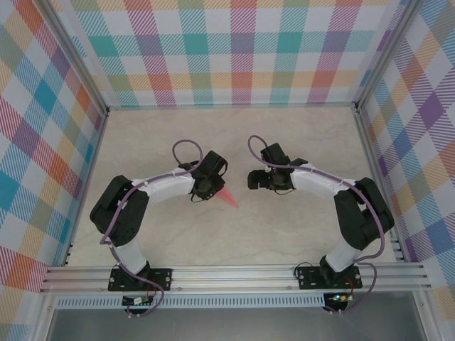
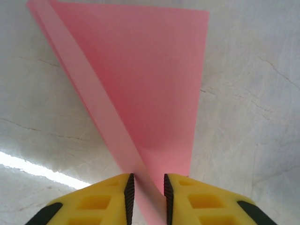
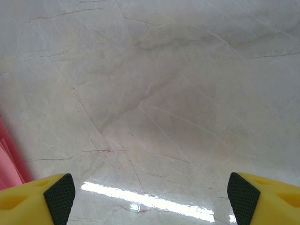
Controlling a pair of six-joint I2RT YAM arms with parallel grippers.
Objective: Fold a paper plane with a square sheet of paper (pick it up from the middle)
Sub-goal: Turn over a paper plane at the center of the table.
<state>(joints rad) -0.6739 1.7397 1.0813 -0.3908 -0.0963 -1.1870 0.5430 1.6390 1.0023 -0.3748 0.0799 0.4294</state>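
Note:
The salmon-pink paper plane is a folded, pointed shape with a paler strip along its ridge. It fans out over the marble table ahead of my left gripper. That gripper's black pads stand close together with the narrow end of the paper between them, not yet gripped. From above, the plane's pink tip pokes out to the right under my left gripper. My right gripper faces it a short way to the right. It is wide open with bare table between its fingers. A pink edge of the plane shows at the far left.
The pale marble tabletop is walled by plaid panels on three sides. A metal rail runs along the near edge where both arm bases are bolted.

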